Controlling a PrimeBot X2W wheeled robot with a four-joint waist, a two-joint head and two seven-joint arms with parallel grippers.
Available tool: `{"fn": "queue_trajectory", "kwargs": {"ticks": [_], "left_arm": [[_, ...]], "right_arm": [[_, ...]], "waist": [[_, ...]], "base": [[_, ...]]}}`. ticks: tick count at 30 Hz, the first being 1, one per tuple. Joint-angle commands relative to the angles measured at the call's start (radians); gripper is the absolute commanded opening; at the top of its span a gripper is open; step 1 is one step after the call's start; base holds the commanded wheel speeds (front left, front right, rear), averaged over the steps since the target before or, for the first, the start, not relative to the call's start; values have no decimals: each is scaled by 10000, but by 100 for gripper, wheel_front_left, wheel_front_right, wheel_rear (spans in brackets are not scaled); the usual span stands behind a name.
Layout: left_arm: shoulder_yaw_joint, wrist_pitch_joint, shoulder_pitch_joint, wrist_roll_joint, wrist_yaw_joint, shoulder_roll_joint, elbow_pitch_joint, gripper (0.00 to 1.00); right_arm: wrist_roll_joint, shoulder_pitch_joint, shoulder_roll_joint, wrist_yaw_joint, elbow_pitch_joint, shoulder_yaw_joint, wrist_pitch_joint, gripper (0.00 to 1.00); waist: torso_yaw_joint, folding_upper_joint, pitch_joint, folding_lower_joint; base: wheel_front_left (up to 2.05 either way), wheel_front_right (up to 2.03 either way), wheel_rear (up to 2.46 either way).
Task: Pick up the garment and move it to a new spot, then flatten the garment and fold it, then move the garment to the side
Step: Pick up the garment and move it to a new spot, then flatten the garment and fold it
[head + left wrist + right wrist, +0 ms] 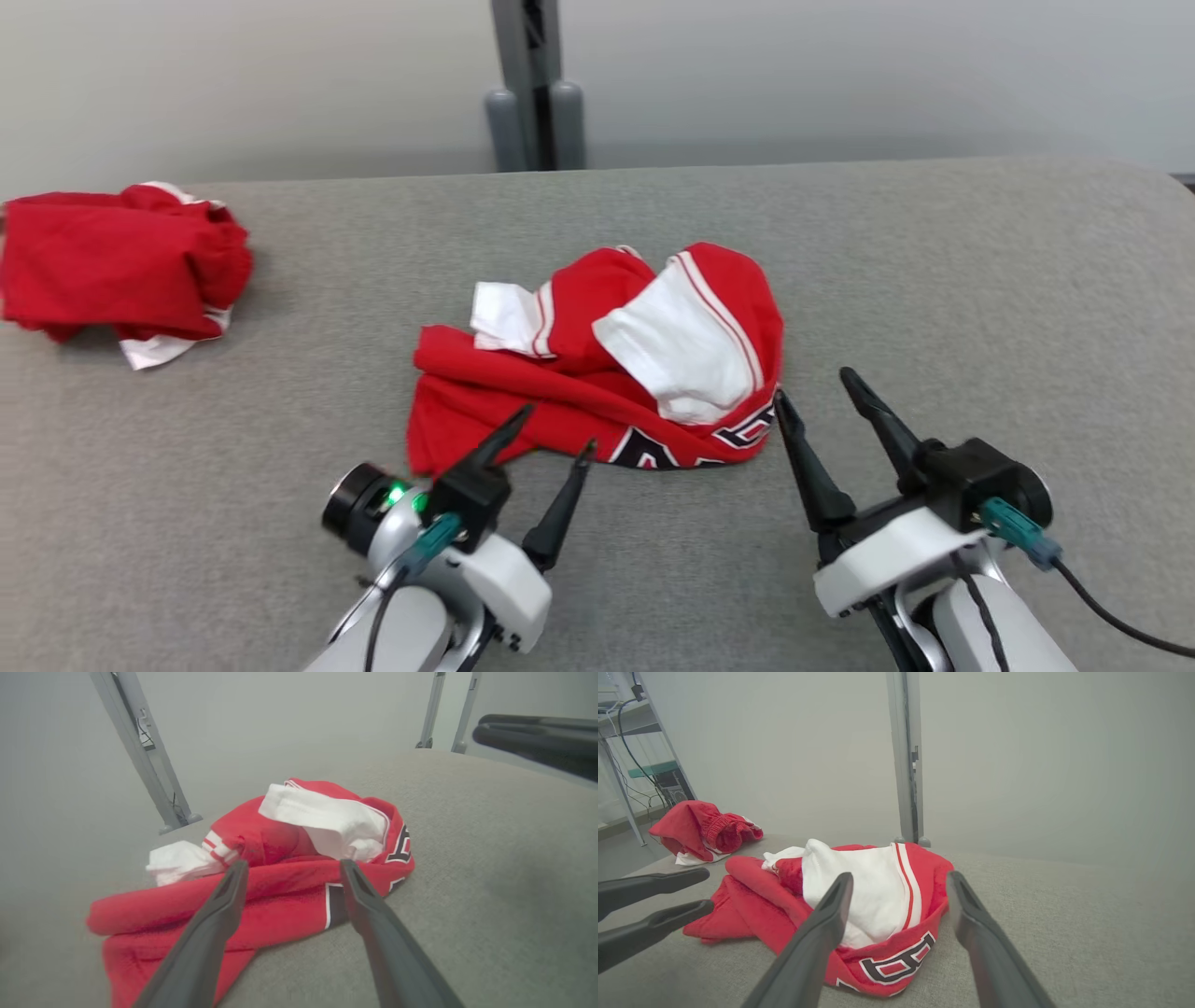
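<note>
Both pairs of jaws gape empty: left gripper (558, 429) and right gripper (812, 385) hover at the near edge of the crumpled red-and-white fabric garment (597, 392), seemingly poised to flatten it.

Shows a grey woven-fabric table (934, 280) across the foreground, rounded at its 2 o'clock corner. Backs onto a plain pale wall (840, 75), with a grey upright post (534, 84) at 12 o'clock. Includes cabled metal shelving (626, 732) at 10 o'clock in the right wrist view.
</note>
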Motion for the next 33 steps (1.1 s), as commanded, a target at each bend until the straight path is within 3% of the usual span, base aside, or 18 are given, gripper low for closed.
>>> {"fn": "queue_trajectory", "kwargs": {"ticks": [1, 10, 24, 27, 29, 33], "left_arm": [[318, -9, 504, -86, 173, 273, -342, 100], [1342, -10, 1900, -199, 551, 613, -1593, 100], [1668, -11, 2001, 306, 207, 205, -1853, 100], [1766, -11, 2012, 378, 153, 137, -1826, 100], [1837, -11, 2033, 403, 111, 93, -1801, 100], [1989, -11, 2053, 492, 92, 44, -1770, 100]], "right_arm": [[8, -375, -70, 1, 338, 288, -44, 100], [-59, -2183, -74, 1, 2446, 1237, -44, 100], [-365, -4361, -75, 1, 5952, 1401, 1, 100], [-438, -4589, -75, 1, 6371, 1259, -8, 47], [-464, -4718, -73, 1, 6638, 1207, -7, 35], [-446, -4924, -75, 1, 6804, 989, -29, 0]], "waist": [[564, -1, -264, 0], [1572, -1, -212, 0], [2791, -1, 239, 0], [2839, -1, 301, 0], [2832, -1, 343, 0], [2738, -1, 413, 0]], "base": [[0, 0, 0], [0, 0, 0], [0, 0, 0], [0, 0, 0], [0, 0, 0], [0, 0, 0]]}}
